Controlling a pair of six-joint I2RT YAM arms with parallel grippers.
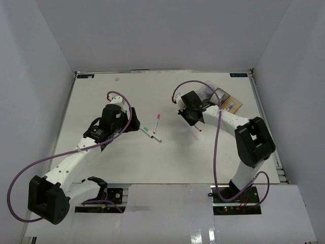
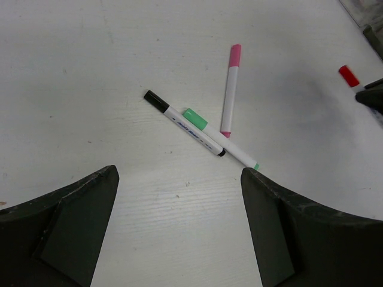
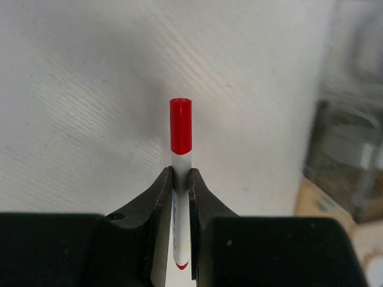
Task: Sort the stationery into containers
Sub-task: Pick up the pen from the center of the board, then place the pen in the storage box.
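My right gripper (image 1: pixel 194 122) is shut on a white marker with a red cap (image 3: pixel 181 134), held above the table; the jaws (image 3: pixel 181 176) pinch its barrel. The red cap also shows in the left wrist view (image 2: pixel 348 75). Three markers lie mid-table: a pink-capped one (image 2: pixel 230 89), a green-capped one (image 2: pixel 218 139) and a black-capped one (image 2: pixel 179 121), the last two touching. My left gripper (image 2: pixel 179 176) is open and empty just short of them, at the left in the top view (image 1: pixel 133 124). The joined bins (image 1: pixel 219 96) stand at the far right, behind my right gripper. Tubs and tape rolls are not visible.
The amber bin (image 1: pixel 232 105) is the rightmost, near the table's right edge. The bins appear blurred at the right of the right wrist view (image 3: pixel 347 161). White walls enclose the table on three sides.
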